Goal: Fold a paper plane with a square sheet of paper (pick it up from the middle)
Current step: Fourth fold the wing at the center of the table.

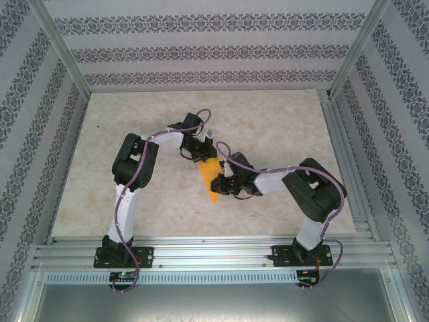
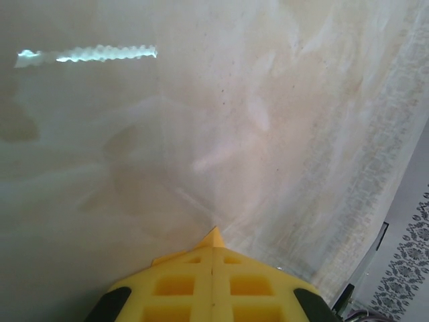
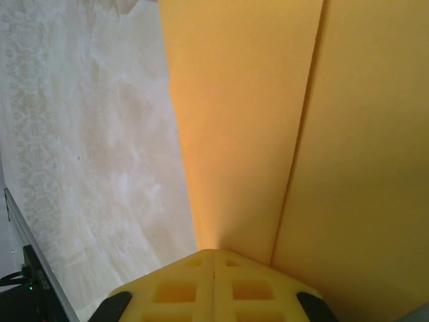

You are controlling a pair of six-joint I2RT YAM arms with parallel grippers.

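Top view first: both arms are reaching into the middle of the worktop [image 1: 134,134], and the orange paper [image 1: 209,176] sits right between them. It's already creased into a tapered shape, with its point aimed toward the near edge. The left end effector [image 1: 203,158] is at the paper's wide far end, and the right end effector [image 1: 220,180] is against its right side, closer to the tip. In the left wrist view the two yellow fingers are pressed flat together with no gap. A thin sliver of the orange paper [image 2: 171,255] pokes out just left of the tips, so it looks like it's only nipping an edge. Past that there's the pale marbled worktop [image 2: 234,100] with a bright glare streak at upper left. In the right wrist view the fingers are squeezed together on the orange paper [image 3: 268,121], which fans out from the tips. You can see one long fold line or layer edge running away from the end effector [image 3: 214,251], with the worktop [image 3: 87,134] off to the left.
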